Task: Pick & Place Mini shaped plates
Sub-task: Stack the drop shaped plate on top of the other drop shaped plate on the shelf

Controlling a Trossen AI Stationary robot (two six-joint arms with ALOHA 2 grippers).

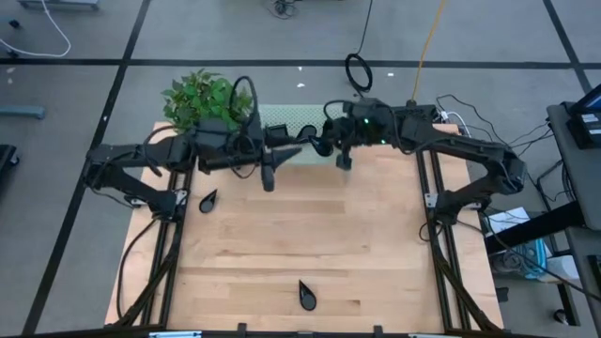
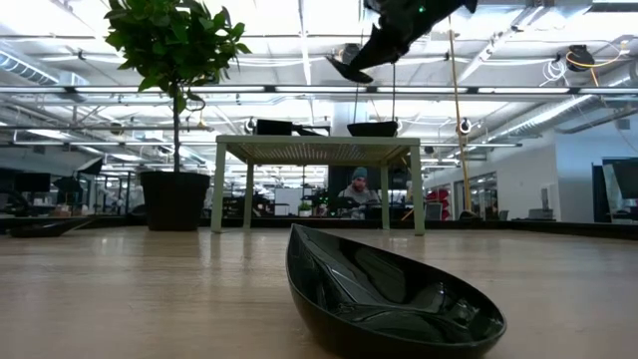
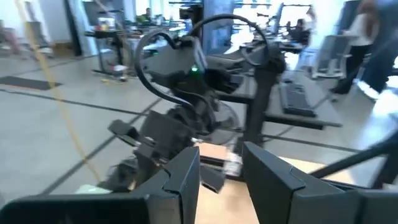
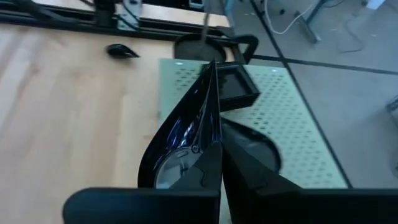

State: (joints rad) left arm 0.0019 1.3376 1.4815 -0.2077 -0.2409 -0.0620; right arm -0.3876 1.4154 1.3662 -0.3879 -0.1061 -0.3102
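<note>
On the wooden bench point(image 1: 310, 235), going from the left, a potted plant point(image 1: 200, 99) stands at the far left corner; the left arm reaches in beside it, its left pincer point(image 1: 269, 176) hanging over the far edge of the bench, fingers parted by a moderate gap with nothing between them, as the left wrist view shows point(image 3: 221, 177); a black teardrop plate point(image 1: 208, 200) lies flat on the bench near the left rail, on the near side of that arm and apart from its pincer; a second teardrop plate point(image 1: 307, 295) lies near the front edge around the middle, well apart from both pincers, and fills the foreground of the low view point(image 2: 389, 294); at the far edge sits a pale green perforated stand point(image 1: 286, 120) carrying a square plate point(image 4: 233, 84) and a darker rounded plate point(image 4: 252, 149); the right pincer point(image 1: 324, 145) is raised above that stand, fingers fully closed on a third teardrop plate point(image 4: 186, 134), gripping its broad end so the pointed tip juts forward beyond the fingertips, over the square plate; in the low view this held plate point(image 2: 349, 70) hangs high above the stand, clear of its top; a person sits in the room beyond.
</note>
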